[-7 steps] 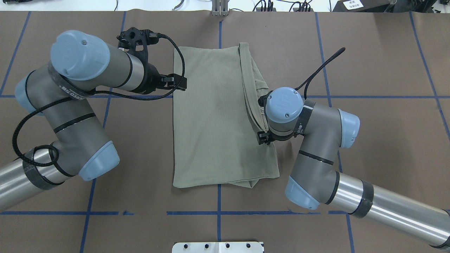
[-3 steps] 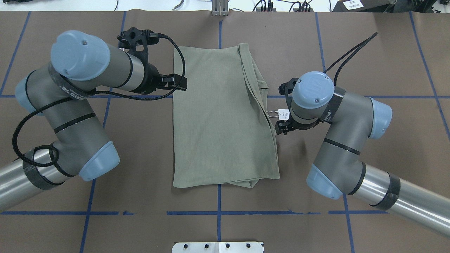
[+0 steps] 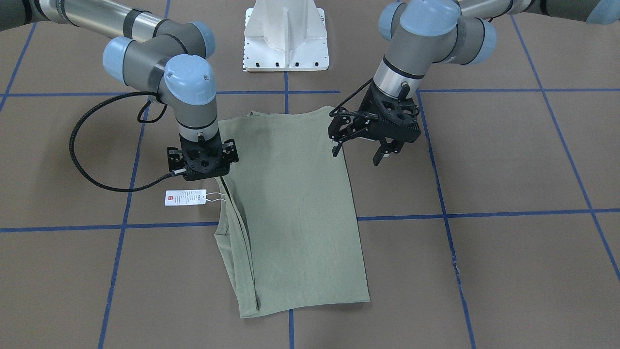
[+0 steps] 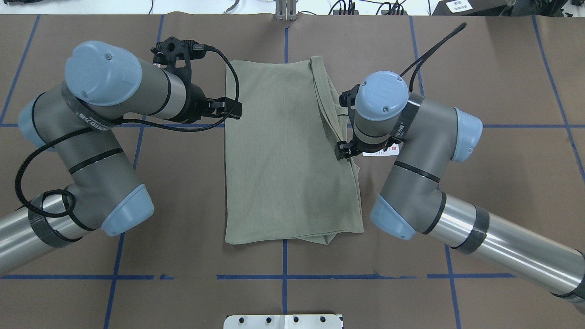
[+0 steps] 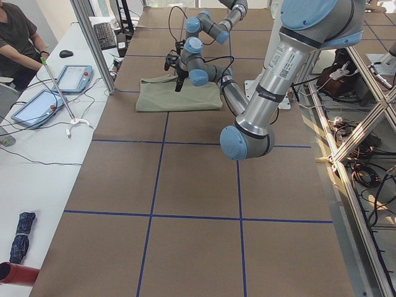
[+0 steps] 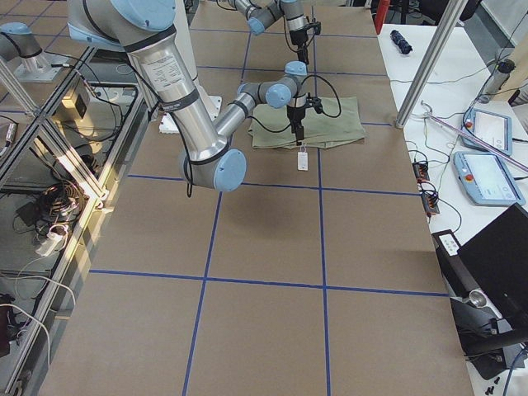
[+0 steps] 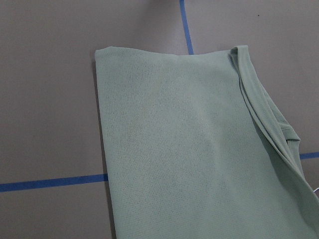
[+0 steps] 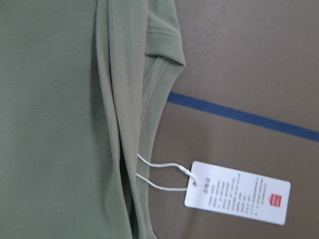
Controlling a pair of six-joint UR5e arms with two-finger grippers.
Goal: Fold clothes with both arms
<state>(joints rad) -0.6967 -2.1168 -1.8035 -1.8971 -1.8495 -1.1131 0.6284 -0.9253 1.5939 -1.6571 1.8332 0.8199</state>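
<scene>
The pale sage-green shirt lies folded into a long rectangle at the table's middle. Its collar and folded layers lie along the edge by my right arm. The white hang tag lies on the table beside that edge, on its string. My left gripper is open and empty, hovering at the opposite long edge. My right gripper points straight down over the collar edge, just above the tag. It is open and empty. The left wrist view shows the shirt and the table around it.
The white pedestal base stands at the robot's side of the brown, blue-taped table. In the exterior left view a white desk with tablets and a seated person lie beyond the left edge.
My right arm swung out to the right, drawing the hang tag out onto the table, then came back over the shirt's collar edge. The left arm barely moved.
</scene>
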